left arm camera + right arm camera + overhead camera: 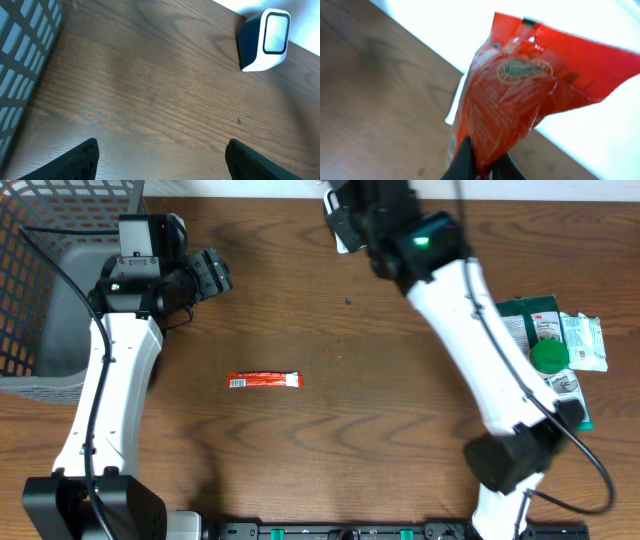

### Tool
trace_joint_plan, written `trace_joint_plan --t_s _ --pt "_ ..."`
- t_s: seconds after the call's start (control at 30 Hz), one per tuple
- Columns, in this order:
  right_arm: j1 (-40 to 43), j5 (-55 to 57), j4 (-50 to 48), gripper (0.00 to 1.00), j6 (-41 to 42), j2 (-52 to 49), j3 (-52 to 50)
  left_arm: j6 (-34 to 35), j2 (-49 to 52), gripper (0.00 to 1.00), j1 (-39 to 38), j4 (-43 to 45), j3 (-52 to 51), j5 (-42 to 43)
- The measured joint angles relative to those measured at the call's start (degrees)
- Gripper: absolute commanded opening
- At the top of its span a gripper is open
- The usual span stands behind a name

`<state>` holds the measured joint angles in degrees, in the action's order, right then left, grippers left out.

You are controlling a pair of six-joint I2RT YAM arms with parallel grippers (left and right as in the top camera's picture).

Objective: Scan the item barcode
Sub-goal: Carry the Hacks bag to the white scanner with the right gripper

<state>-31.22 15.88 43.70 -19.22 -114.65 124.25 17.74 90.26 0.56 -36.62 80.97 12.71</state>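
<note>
When I checked the right wrist view, the right gripper [485,162] was clamped on the lower edge of a red pouch [520,95], with its black fingers [465,160] pinching the film. The pouch stood upright above the fingers and showed a round emblem near its top. No barcode was legible on the face turned to that camera. From overhead, the right arm reached to the far edge of the table [400,440], and its own body hid the pouch.

The left gripper [161,145] stood wide open with nothing between its fingers [80,160], only bare wood grain below. Ahead of it, the left wrist camera showed the barcode scanner [264,40], a white and black unit at the far table edge, well apart from the fingers. A plastic basket [40,280] sat at the left of the table, beside the left arm.

A red sachet [264,381] lay flat near the table centre with its barcode panel at its left end, apart from both grippers. At the right side lay a green 3M package [535,315], a green lid [548,356] and a white packet [583,340].
</note>
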Motion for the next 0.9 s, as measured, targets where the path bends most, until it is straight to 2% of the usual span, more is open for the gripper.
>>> trace_joint_plan --t_s 0.4,0.8,0.9 --pt "-2.38 13.99 -26.8 0.01 -22.08 -15.58 0.2 0.0 0.0 0.82 0.0 -0.04 0.0 0.02" --pt "-2.27 19.45 -61.35 0.02 -53.68 -31.15 0.42 0.0 0.0 0.82 -0.02 -0.02 0.0 0.02" --pt "-1.95 19.8 -64.54 0.01 -59.39 -34.03 0.42 0.0 0.0 0.82 0.0 -0.02 0.0 0.0"
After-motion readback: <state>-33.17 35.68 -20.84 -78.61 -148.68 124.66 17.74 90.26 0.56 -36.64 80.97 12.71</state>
